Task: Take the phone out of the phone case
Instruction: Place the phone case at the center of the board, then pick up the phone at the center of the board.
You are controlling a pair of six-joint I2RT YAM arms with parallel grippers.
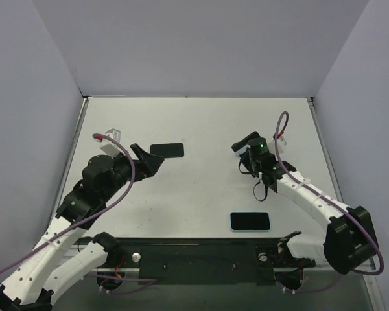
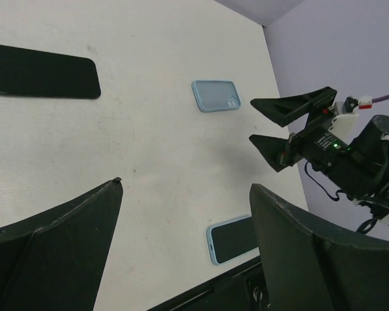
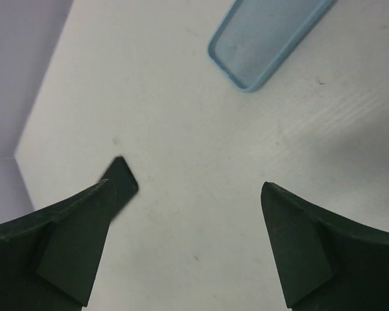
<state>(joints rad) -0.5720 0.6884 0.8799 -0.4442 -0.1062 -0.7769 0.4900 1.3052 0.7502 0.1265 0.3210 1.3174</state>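
A phone in a light-blue case (image 1: 250, 221) lies screen-up near the table's front edge, also in the left wrist view (image 2: 232, 238). A bare black phone (image 1: 166, 150) lies at middle left, also in the left wrist view (image 2: 42, 72); its corner shows in the right wrist view (image 3: 121, 181). An empty light-blue case (image 2: 215, 95) lies on the table, also in the right wrist view (image 3: 272, 39); in the top view my right gripper mostly hides it. My left gripper (image 1: 150, 162) (image 2: 187, 184) is open and empty beside the black phone. My right gripper (image 1: 243, 154) (image 3: 186, 186) (image 2: 262, 123) is open and empty above the table.
The white table (image 1: 201, 123) is walled by grey panels on three sides. A black mounting rail (image 1: 201, 259) runs along the front edge just below the cased phone. Purple cables loop off both arms.
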